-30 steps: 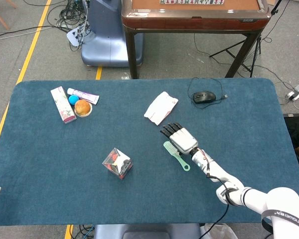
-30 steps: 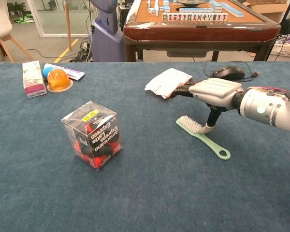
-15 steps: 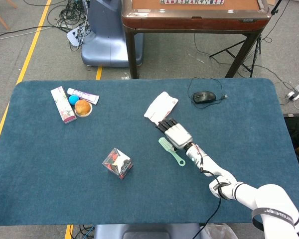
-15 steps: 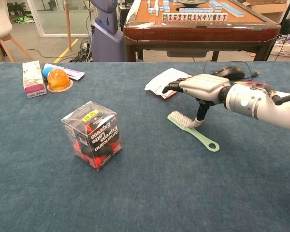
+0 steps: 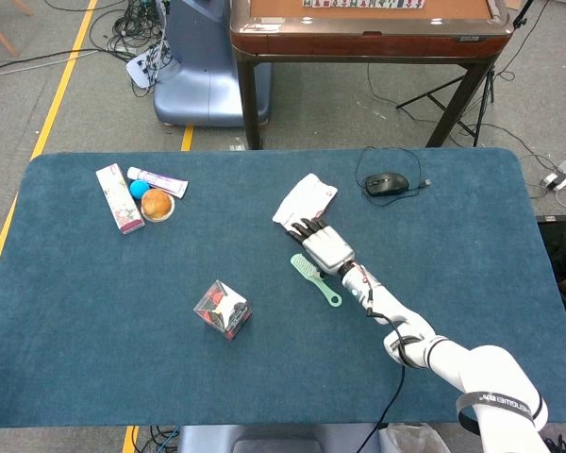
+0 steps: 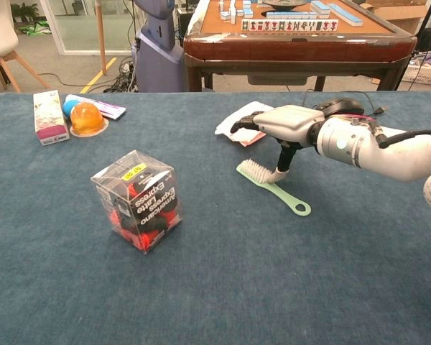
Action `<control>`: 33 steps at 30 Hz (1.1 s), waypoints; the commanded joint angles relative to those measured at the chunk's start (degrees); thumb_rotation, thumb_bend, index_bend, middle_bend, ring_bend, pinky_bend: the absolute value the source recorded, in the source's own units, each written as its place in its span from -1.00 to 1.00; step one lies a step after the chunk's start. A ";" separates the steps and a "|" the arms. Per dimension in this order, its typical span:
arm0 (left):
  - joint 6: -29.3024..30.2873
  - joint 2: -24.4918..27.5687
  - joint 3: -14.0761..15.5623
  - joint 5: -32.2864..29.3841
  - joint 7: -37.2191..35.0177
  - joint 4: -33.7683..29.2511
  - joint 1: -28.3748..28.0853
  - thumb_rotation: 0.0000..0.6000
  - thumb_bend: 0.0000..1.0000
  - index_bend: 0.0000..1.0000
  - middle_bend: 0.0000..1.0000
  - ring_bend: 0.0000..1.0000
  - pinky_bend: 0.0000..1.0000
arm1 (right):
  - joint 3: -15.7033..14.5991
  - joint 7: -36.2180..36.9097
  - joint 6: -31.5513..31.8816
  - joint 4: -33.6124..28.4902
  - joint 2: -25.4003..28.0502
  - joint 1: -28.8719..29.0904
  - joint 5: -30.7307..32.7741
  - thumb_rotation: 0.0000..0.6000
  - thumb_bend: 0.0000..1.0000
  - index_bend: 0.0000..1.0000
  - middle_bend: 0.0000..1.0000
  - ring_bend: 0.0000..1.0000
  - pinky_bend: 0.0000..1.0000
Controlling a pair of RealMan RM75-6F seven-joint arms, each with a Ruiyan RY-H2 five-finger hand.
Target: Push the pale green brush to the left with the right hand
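The pale green brush (image 5: 313, 277) (image 6: 270, 187) lies flat on the blue table, bristles up at its left end and a ring at its handle end. My right hand (image 5: 324, 248) (image 6: 281, 123) hovers palm down just right of and above the brush, fingers stretched out to the left. Its thumb reaches down and touches the brush behind the bristles. The hand holds nothing. Only a tip of my left hand shows, at the head view's left edge.
A white cloth (image 5: 305, 202) (image 6: 246, 119) lies just beyond the hand's fingertips. A black mouse (image 5: 387, 182) sits at the back right. A clear box of red items (image 5: 223, 309) (image 6: 138, 199) stands left of the brush. A carton, tube and orange ball (image 5: 156, 203) lie far left.
My right hand has slid left across the table, and the brush has moved left with it, closer to the clear box.
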 commanded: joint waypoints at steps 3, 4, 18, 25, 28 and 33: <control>-0.05 0.15 0.01 0.29 -0.31 -0.10 0.03 1.00 -0.66 0.11 -0.07 -0.37 -0.13 | 0.02 1.44 -0.70 2.55 -1.86 1.65 -0.29 1.00 -1.00 -0.77 -0.84 -1.00 -0.79; -0.03 0.20 -0.01 0.33 -0.46 -0.13 0.05 1.00 -0.66 0.11 -0.07 -0.37 -0.13 | 0.07 1.68 -0.74 2.97 -2.17 1.93 -0.33 1.00 -1.00 -0.77 -0.83 -1.00 -0.79; 0.09 0.91 -0.23 0.71 -1.95 -0.18 0.40 1.00 -0.66 0.11 -0.07 -0.37 -0.13 | 1.12 4.11 -0.80 9.42 -7.26 6.58 -0.69 1.00 -1.00 -0.77 -0.81 -1.00 -0.79; 0.21 1.13 -0.20 1.07 -2.38 -0.38 0.54 1.00 -0.66 0.11 -0.07 -0.37 -0.13 | 1.93 5.38 -1.93 13.59 -10.15 9.16 -0.19 1.00 -1.00 -0.77 -0.80 -1.00 -0.79; 0.27 1.22 -0.22 1.08 -2.45 -0.39 0.60 1.00 -0.66 0.11 -0.07 -0.37 -0.13 | 2.27 6.55 -2.72 15.54 -11.49 10.23 0.13 1.00 -1.00 -0.77 -0.80 -1.00 -0.79; 0.59 1.44 -0.30 1.26 -2.72 -0.50 0.76 1.00 -0.66 0.11 -0.07 -0.37 -0.13 | 2.35 9.17 -3.53 18.42 -13.50 11.44 0.31 1.00 -1.00 -0.77 -0.80 -1.00 -0.79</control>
